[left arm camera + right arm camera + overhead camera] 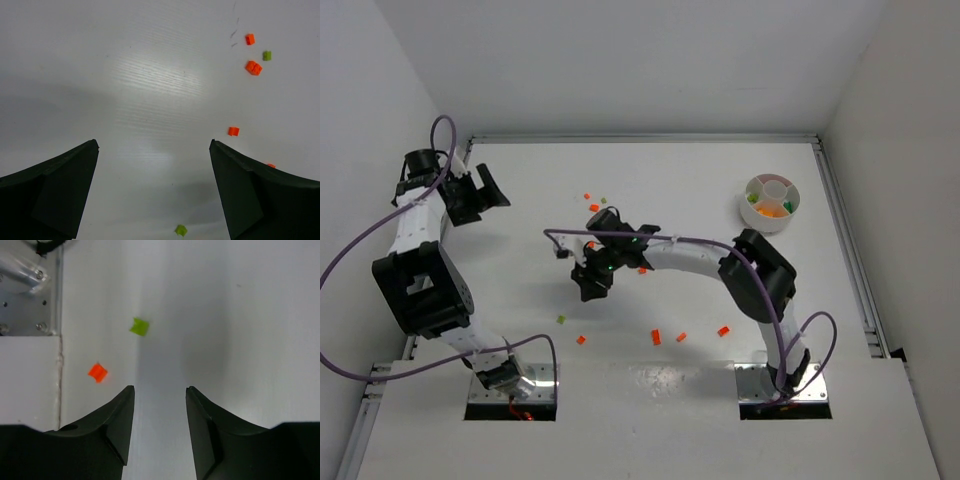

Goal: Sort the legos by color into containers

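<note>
The left hand (154, 145) is open wide and holds nothing. It hangs over the left side of the white surface (650, 170). The right hand (160, 390) is near the middle of the surface. Its two fingers stand a little apart, and nothing is between them. Just past its fingers lie a green brick (139, 326) and an orange brick (97, 372), not touching each other. More legos (656, 337) lie spread out on the surface. The round white dish (766, 224) sits at the far right, with some green and orange bits inside.
</note>
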`<state>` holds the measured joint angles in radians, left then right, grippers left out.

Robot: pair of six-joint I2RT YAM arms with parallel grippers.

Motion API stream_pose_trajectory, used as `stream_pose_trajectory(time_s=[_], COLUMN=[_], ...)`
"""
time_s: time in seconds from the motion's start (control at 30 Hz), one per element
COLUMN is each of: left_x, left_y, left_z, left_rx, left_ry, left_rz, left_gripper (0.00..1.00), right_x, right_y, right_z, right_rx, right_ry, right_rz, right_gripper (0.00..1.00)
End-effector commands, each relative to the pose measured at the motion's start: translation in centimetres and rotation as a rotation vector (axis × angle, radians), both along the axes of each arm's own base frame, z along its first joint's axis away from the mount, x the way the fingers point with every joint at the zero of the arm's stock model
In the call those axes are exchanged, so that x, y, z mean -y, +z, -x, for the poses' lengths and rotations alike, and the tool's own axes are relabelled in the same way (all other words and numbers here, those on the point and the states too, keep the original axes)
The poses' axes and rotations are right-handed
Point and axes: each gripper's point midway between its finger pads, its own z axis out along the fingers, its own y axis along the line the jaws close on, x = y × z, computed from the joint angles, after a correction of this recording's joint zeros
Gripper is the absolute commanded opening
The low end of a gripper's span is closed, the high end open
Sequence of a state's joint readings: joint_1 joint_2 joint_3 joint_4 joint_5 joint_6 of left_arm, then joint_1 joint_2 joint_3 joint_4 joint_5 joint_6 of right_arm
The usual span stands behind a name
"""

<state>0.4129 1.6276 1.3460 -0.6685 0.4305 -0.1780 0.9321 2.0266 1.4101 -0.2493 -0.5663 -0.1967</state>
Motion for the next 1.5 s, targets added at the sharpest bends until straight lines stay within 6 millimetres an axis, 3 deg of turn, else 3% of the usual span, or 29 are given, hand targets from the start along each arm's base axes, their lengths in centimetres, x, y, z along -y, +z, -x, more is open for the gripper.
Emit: stream_pose_trajectory(time_s=[0.0,0.03,0.13,0.33,0.4,0.83,1.0,1.27,1.37,1.47], left_x=[0.3,0.0,-0.7,-1.7,-1.9,-3.1,-3.5,-3.5,-3.3,-3.2], left_y=[0.8,0.2,0.1,-0.2,-0.1,-1.2,-1.5,-1.7,-1.8,-0.7], left_z=[0.9,1.4,2.2,3.7,4.1,5.3,5.4,5.2,5.3,5.3], left_rx=[0.021,0.001,0.002,-0.006,-0.003,-0.031,-0.037,-0.039,-0.041,-0.01], left_ry=[-0.011,0.002,0.011,0.015,0.019,0.039,0.041,0.03,0.015,-0.011], left_rz=[0.026,0.036,0.023,0.002,-0.005,0.014,0.013,0.019,0.025,0.004], left_gripper=[1.0,1.0,1.0,1.0,1.0,1.0,1.0,1.0,1.0,1.0], right_x=[-4.2,-4.3,-5.6,-6.9,-7.0,-7.9,-8.1,-8.1,-6.1,-3.0], right_y=[1.3,0.1,-1.1,-2.3,-3.5,-5.7,-6.8,-7.7,-7.7,-4.6], right_z=[2.1,2.7,4.2,6.1,6.1,4.6,5.3,5.4,5.1,3.6], right_rx=[0.034,0.018,0.029,0.045,0.06,0.099,0.106,0.128,0.12,0.173], right_ry=[-0.002,-0.005,0.008,0.024,0.012,-0.065,-0.056,-0.048,-0.055,-0.099], right_rz=[-0.091,-0.065,-0.039,0.002,0.034,0.078,0.099,0.12,0.158,0.134], right_gripper=[0.46,0.46,0.48,0.5,0.51,0.51,0.48,0.19,0.11,0.04])
